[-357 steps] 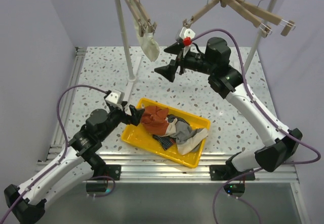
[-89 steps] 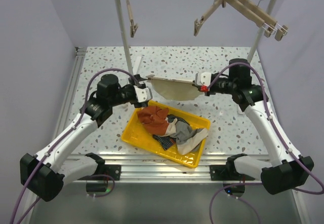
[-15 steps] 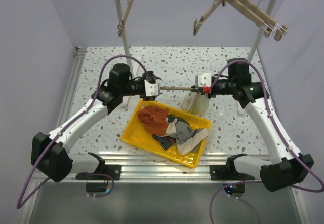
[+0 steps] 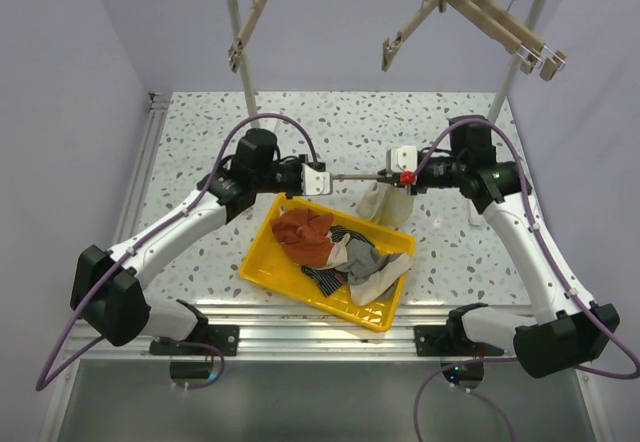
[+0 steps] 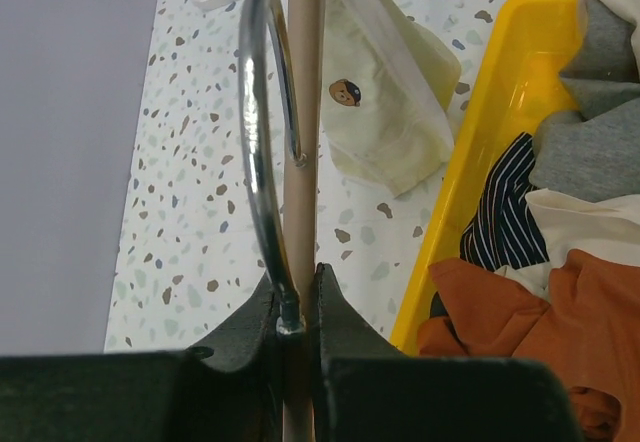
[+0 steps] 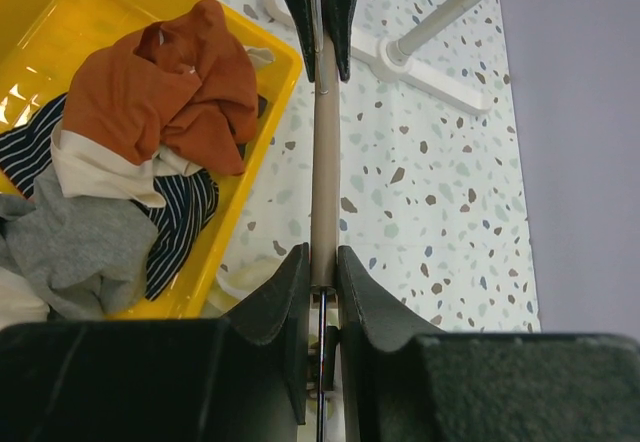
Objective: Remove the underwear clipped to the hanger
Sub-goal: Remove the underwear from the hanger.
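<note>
Top external view: both tools gripped one wooden hanger.
Left tool and right tool each pinched its bar; cream underwear hung half hidden, clip unseen.

Both arms reached inward over the table, wrists level, facing each other — left gripper pinched shut on the hanger at its hook end, right gripper clamped on the opposite end.

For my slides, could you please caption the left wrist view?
Left gripper shut on the wooden hanger, cream underwear hanging from it beside the yellow tray.
</note>
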You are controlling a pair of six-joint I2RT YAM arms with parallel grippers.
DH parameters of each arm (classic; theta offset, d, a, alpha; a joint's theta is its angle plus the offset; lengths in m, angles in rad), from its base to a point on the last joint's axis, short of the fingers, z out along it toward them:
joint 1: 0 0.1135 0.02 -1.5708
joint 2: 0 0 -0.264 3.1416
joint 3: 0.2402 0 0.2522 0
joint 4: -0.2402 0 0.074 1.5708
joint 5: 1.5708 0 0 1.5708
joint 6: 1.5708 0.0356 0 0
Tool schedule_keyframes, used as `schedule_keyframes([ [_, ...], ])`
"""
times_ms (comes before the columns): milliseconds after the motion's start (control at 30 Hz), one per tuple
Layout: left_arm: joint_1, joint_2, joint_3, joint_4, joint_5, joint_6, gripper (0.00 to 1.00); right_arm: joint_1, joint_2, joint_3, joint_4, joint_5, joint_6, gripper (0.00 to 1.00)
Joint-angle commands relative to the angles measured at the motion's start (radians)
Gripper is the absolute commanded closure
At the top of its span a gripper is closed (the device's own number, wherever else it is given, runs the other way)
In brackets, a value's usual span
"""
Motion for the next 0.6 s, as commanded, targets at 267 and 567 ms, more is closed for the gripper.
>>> schedule_keyframes([
  [267, 0.004, -0.036, -0.006, -0.005, -0.132, 0.014, 1.00, -0.035, -0.010, 0.039, 0.178, -0.031, 0.284, 0.03],
  [567, 0.009, -0.062, 0.009, -0.081, -0.177, 0.073, 1.00, -0.095, 0.145, 0.245, -0.393, -0.028, -0.245, 0.02],
])
